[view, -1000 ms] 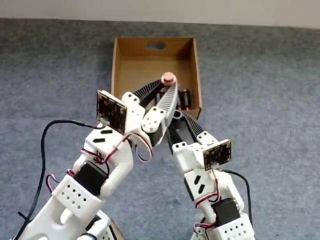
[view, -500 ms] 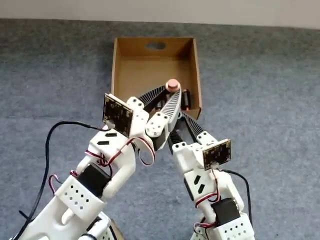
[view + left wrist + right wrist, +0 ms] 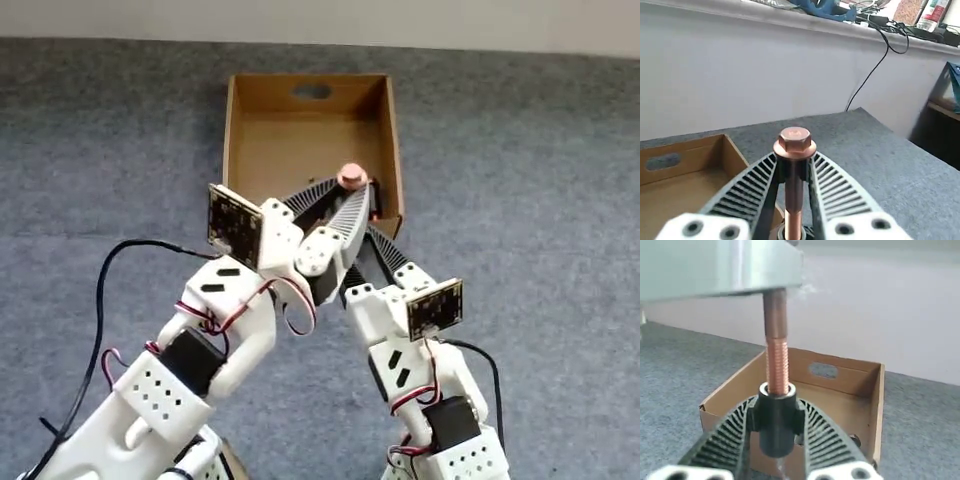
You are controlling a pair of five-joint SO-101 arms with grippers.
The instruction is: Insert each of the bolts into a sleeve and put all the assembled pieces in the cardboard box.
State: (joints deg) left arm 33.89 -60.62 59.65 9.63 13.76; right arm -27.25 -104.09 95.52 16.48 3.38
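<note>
The left gripper (image 3: 795, 167) is closed narrow on a copper-coloured bolt (image 3: 794, 143), gripping it upright just below the flanged hexagonal head. Its black fingers (image 3: 747, 187) are ribbed like fishbones. The left wrist view shows the head and the smooth upper shank, while the bolt's lower end runs out of that picture. The right wrist view shows that lower end: the shank turns to fine thread, and the tip stands in the mouth of a sleeve (image 3: 776, 427), a plain black cylinder. The right gripper (image 3: 776, 412) clasps the sleeve upright between the same kind of ribbed fingers. From the high view the bolt head is a small pinkish disc above the near right corner of the box (image 3: 300, 140), with both grippers meeting at the near wall and the sleeve hidden under them. The box is open-topped brown cardboard with an oval hand-hole (image 3: 311, 91) in its far wall. It rests on a table (image 3: 520, 180) covered in grey, felt-like fabric.
</note>
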